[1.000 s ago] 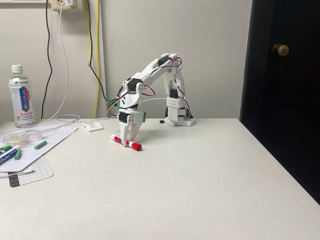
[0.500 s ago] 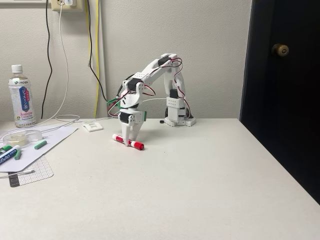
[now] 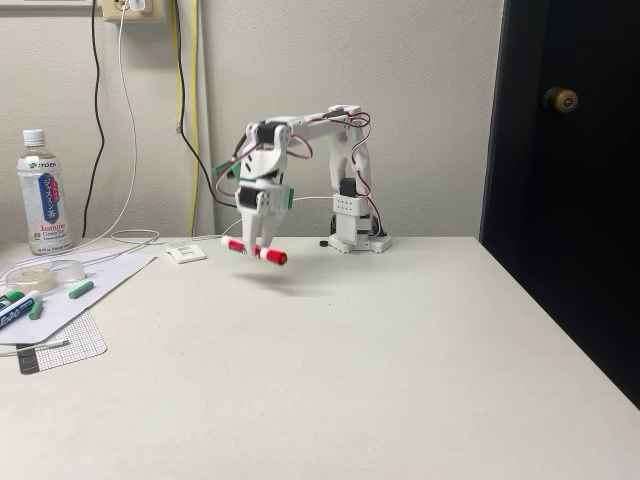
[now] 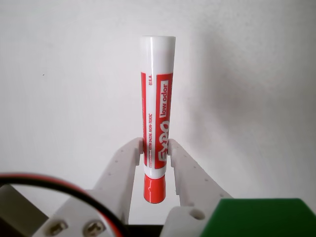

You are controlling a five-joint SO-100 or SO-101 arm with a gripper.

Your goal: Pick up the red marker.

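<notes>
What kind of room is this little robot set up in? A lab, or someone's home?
Probably a home or small office corner, not a lab: a plain white table against a painted wall, a dark door with a brass knob, and a plastic bottle of tea beside loose whiteboard markers on paper.

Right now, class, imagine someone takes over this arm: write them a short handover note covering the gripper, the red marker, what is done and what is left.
Gripper: shut on the red marker, gripping it partway along the barrel; the wrist view shows a finger on each side of the label.
Marker: held clear of the table, roughly level, its shadow on the surface just below it.
Done: grasp and lift.
Left: probably nothing but holding it steady; keep the grip closed.
The blue-labelled marker lies untouched on the paper at the fixed view's left.
</notes>
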